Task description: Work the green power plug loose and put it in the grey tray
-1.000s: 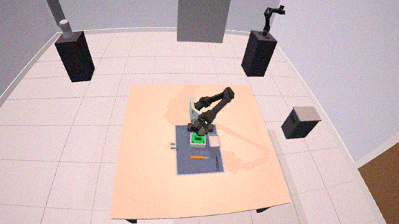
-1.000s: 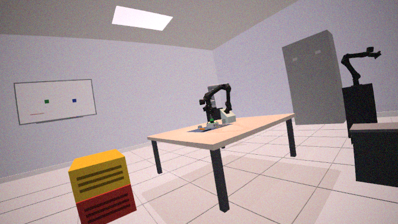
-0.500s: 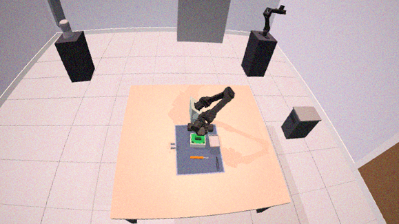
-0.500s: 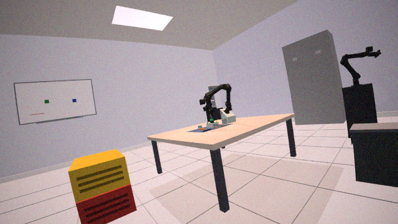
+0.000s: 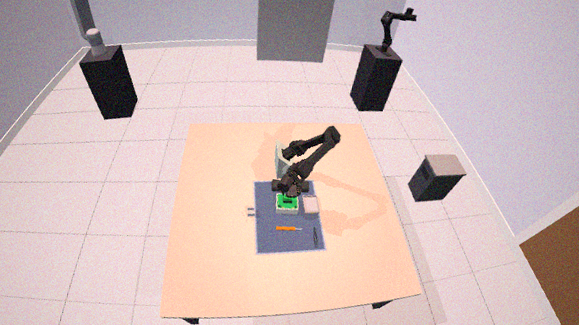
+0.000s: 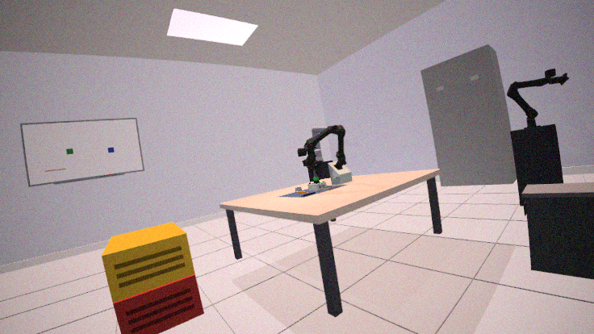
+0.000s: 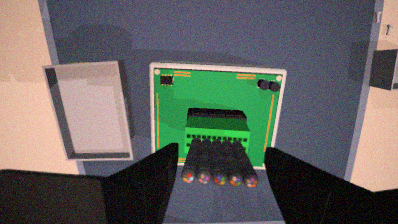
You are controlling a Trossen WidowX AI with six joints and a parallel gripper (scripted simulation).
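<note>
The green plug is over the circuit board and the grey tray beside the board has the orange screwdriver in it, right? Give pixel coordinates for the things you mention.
Not quite: the orange screwdriver (image 5: 285, 228) lies on the blue mat (image 5: 263, 246), outside the tray (image 5: 310, 204), as the top view shows.
</note>
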